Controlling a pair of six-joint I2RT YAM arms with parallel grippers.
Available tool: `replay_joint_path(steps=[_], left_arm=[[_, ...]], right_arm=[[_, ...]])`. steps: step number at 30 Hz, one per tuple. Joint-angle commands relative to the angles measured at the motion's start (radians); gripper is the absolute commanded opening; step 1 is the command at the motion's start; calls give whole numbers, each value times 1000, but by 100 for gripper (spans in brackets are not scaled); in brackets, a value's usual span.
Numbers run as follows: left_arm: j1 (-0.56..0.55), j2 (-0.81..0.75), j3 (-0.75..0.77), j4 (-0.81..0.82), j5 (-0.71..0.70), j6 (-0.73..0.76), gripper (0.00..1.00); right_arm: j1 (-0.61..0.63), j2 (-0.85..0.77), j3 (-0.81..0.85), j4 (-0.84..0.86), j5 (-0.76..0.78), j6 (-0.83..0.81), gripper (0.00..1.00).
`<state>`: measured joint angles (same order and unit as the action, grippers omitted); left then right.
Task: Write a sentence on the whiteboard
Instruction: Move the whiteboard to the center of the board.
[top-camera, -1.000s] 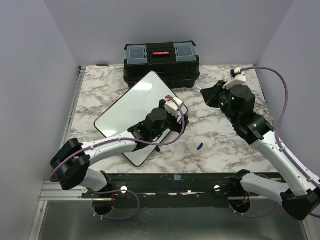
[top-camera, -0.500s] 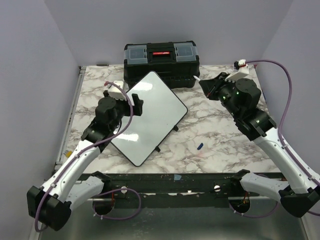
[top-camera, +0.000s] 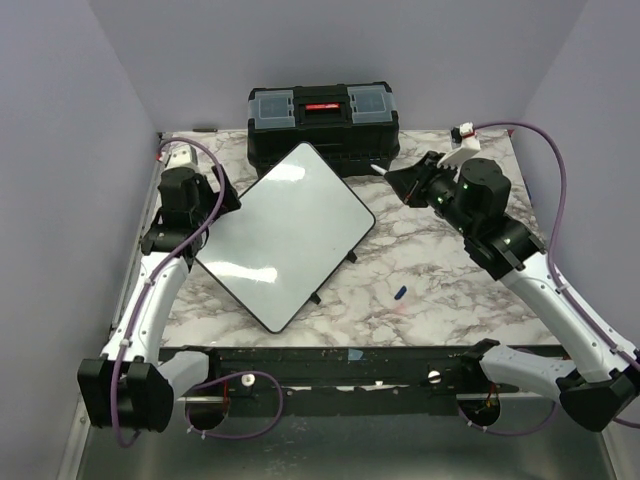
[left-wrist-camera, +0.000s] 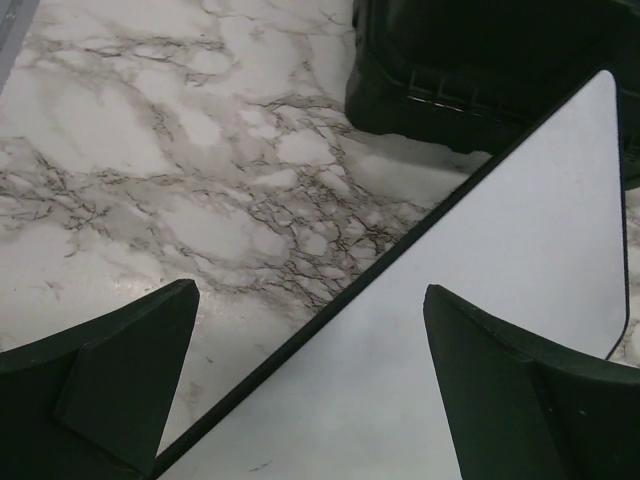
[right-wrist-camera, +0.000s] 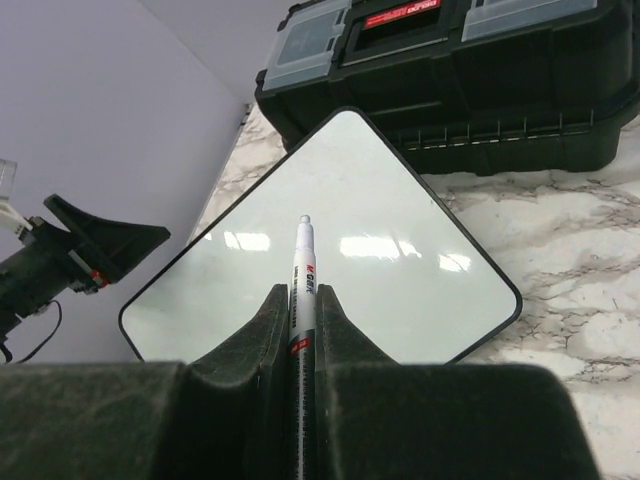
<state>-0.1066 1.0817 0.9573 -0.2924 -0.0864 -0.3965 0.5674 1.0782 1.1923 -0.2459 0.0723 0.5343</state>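
Observation:
The whiteboard (top-camera: 285, 235) lies tilted like a diamond on the marble table, propped on small black feet. Its surface is blank, so no sentence shows in any view. My left gripper (top-camera: 222, 196) is open and empty at the board's left edge. In the left wrist view, the gripper (left-wrist-camera: 310, 290) straddles the black frame of the board (left-wrist-camera: 480, 330). My right gripper (top-camera: 400, 182) hovers off the board's right corner, shut on a white marker (right-wrist-camera: 305, 255). The marker's tip points at the board (right-wrist-camera: 400, 280).
A black toolbox (top-camera: 322, 125) stands just behind the board's far corner and also shows in the left wrist view (left-wrist-camera: 480, 70) and the right wrist view (right-wrist-camera: 450, 80). A small blue cap (top-camera: 399, 293) lies on the table right of the board. Walls close in left and right.
My left arm has swung from over the board's right side across to its left edge. My right gripper has turned and moved a little left toward the board with the marker.

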Motion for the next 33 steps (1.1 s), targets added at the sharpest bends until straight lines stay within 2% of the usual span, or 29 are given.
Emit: replay_joint_path(steps=[1,8,13,20,33], left_arm=[[70,36,-16,-20,126,-50,98],[84,92,-50,14,253,-81,98],[82,74,-108,67,331,-136,99],[74,75,-162,143,412,-156,94],[-115,139,-160,286,470,-155,87]], right_arm=[[-5,12,-14,6,-60,7,1],[-5,26,-17,7,-92,10,1],[-5,23,-16,0,-81,4,1],[-4,22,-19,10,-81,-2,1],[-4,8,-40,7,-78,-8,1]])
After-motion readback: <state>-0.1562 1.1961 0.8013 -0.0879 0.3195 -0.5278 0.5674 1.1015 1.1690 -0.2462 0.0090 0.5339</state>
